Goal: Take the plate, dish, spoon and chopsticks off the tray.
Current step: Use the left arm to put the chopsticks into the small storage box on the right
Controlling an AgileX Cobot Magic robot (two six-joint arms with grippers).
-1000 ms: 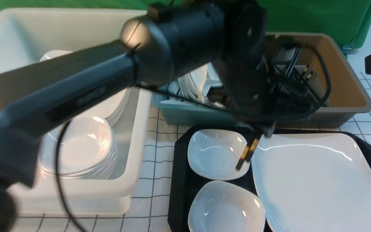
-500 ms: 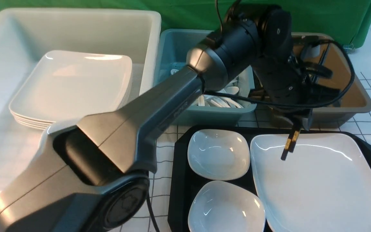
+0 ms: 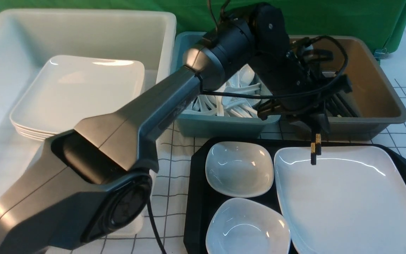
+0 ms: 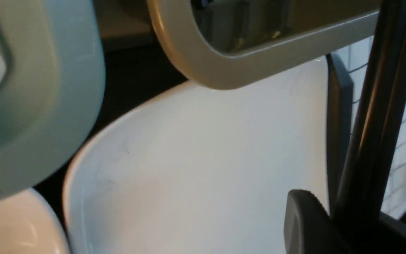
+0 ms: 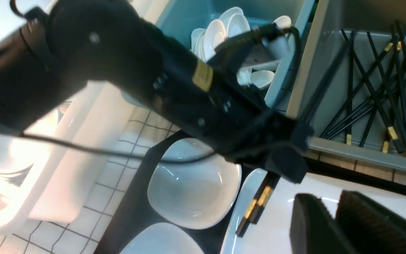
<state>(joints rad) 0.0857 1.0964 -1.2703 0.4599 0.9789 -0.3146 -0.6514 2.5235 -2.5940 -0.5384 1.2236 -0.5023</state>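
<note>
The left gripper [image 3: 316,127] is clamped on the chopsticks [image 3: 314,152], which hang upright above the far edge of the plate [image 3: 347,201], lifted off the tray [image 3: 196,197] and just short of the brown tub [image 3: 382,116]. The step in hand looks like clearing the chopsticks. The next move calls for carrying them over the tub and then letting go. Whether the right gripper [image 5: 333,225] is apart or together cannot be told.

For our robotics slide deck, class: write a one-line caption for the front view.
Left gripper holds the chopsticks upright over the plate, near its far edge, by the brown tub.
</note>
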